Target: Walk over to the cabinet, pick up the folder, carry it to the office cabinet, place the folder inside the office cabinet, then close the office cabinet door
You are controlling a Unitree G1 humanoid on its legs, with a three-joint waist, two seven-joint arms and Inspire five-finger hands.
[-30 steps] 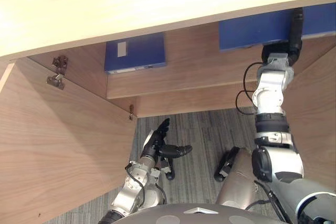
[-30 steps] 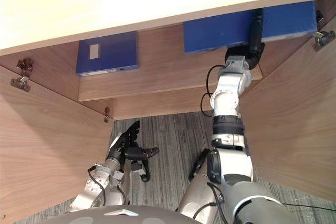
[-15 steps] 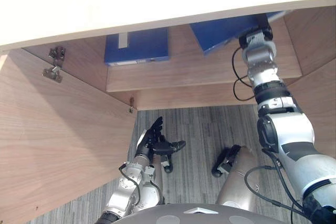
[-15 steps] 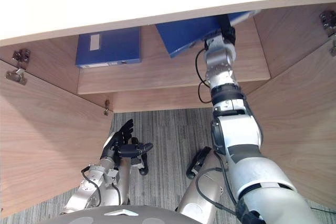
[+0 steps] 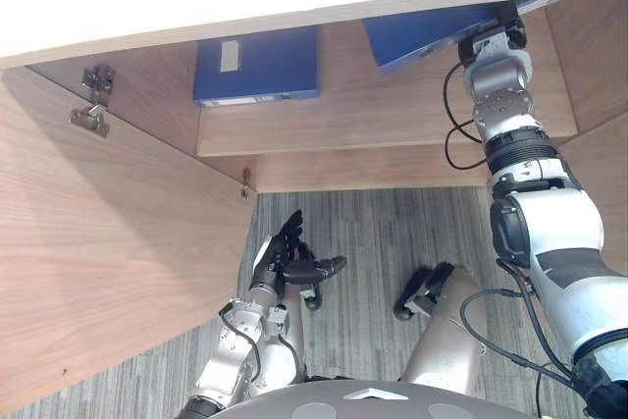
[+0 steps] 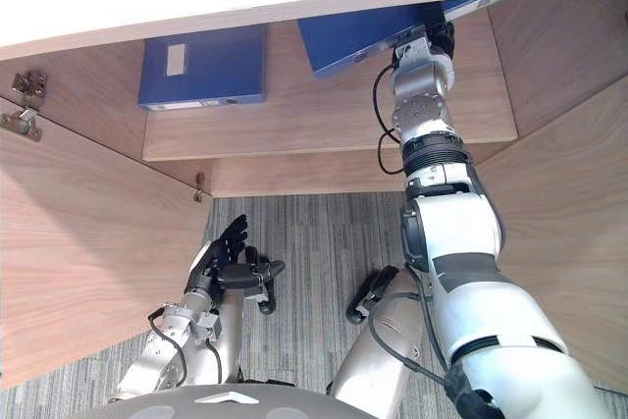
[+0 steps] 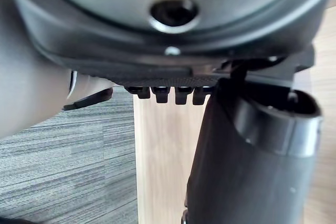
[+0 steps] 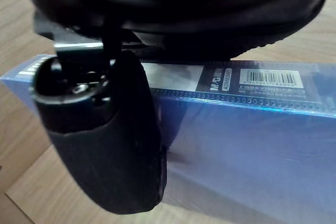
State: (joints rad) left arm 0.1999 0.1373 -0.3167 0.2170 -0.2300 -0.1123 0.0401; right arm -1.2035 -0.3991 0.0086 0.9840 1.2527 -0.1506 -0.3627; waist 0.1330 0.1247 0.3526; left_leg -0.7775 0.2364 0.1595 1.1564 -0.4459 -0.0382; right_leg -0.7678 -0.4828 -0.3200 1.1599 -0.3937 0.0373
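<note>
At the upper right of the head views, the right hand (image 8: 115, 145) clamps a flat blue plastic folder (image 5: 422, 34), thumb pressed on its face, tilted over the light wooden cabinet shelf (image 5: 392, 125). Lower centre, the left hand (image 5: 283, 257) hangs with straight, spread fingers, holding nothing.

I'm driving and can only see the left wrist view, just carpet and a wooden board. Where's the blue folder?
Observer: The right hand has the folder, held at a slant over the shelf inside the cabinet.
Operator: Is anything else on that shelf?
Observer: Yes, a second folder, blue with a white label, sits further left on it.
Operator: Is the cabinet shut?
Observer: No, the door on the left is swung wide open, and the left hand hangs open beside it above the carpet.
</note>
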